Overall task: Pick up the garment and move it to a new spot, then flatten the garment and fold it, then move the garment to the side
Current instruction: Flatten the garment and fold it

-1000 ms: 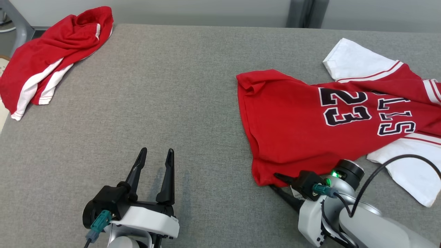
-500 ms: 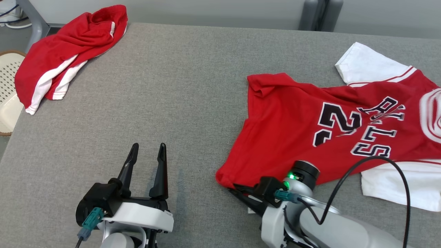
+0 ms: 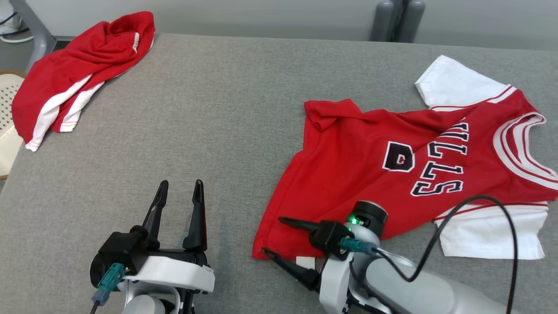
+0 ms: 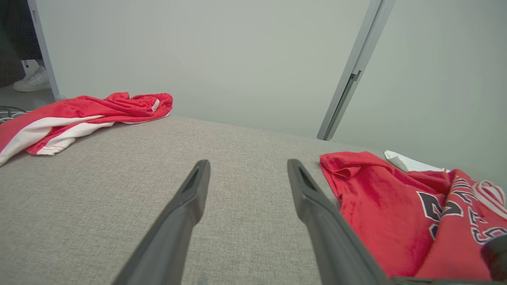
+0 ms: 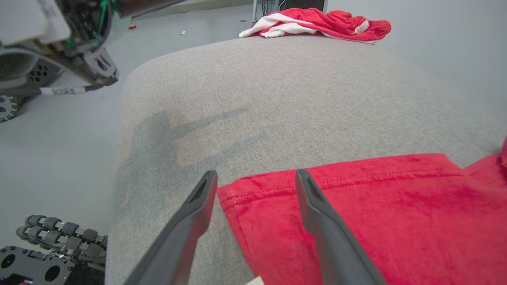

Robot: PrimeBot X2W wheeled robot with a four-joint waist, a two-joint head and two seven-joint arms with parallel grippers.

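The garment [image 3: 370, 165], a red jersey with white sleeves and dark lettering, lies spread on the right half of the grey table [image 3: 226, 109]. Its lower hem corner points toward the near edge. My right gripper [image 3: 273, 235] stands open at that corner, one finger on each side of the hem. In the right wrist view the red cloth [image 5: 376, 209] lies flat on the table between and beyond the fingers of the right gripper [image 5: 256, 174]. My left gripper [image 3: 181, 183] is open and empty over bare table at the lower left, with the jersey [image 4: 380, 206] to its right.
A second red and white garment [image 3: 78, 74] lies bunched at the table's far left corner. A pale wicker basket [image 3: 6, 91] stands beyond the left edge. A white shoe [image 4: 33, 81] shows on the floor. The robot's base [image 5: 59, 35] stands off the table's near edge.
My right gripper pulled the jersey's hem corner left and toward the near edge, stretching the cloth out, then opened and let go. The left arm stayed put. The camera shifted slightly.
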